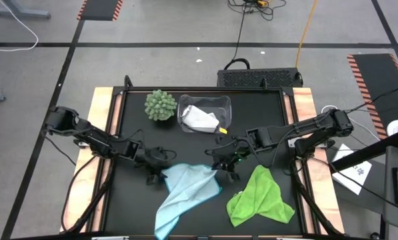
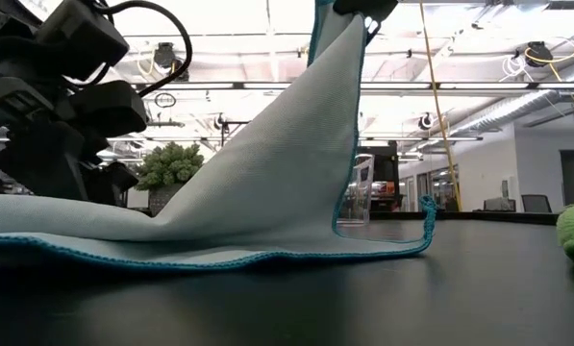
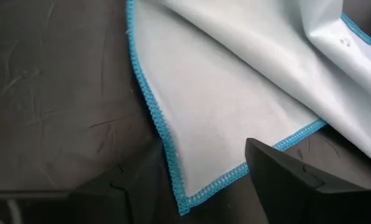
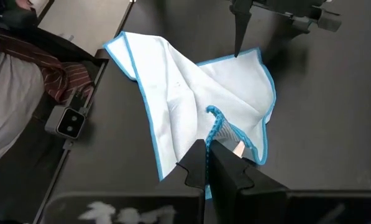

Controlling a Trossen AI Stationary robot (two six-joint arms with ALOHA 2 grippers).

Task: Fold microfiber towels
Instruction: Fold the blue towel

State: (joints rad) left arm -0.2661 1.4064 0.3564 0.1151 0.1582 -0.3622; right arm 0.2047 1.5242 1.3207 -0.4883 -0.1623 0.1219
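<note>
While right tool (image 4: 207, 152) pinches lifted blue towel (image 1: 185, 190), left tool (image 1: 155, 175) spread beside it

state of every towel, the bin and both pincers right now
light blue towel: spread on the table, one corner lifted
lime green towel: crumpled, untouched
white towel: bunched inside the clear bin
right pincer: shut on the light blue towel's corner
left pincer: open, at the towel's opposite corner
</note>
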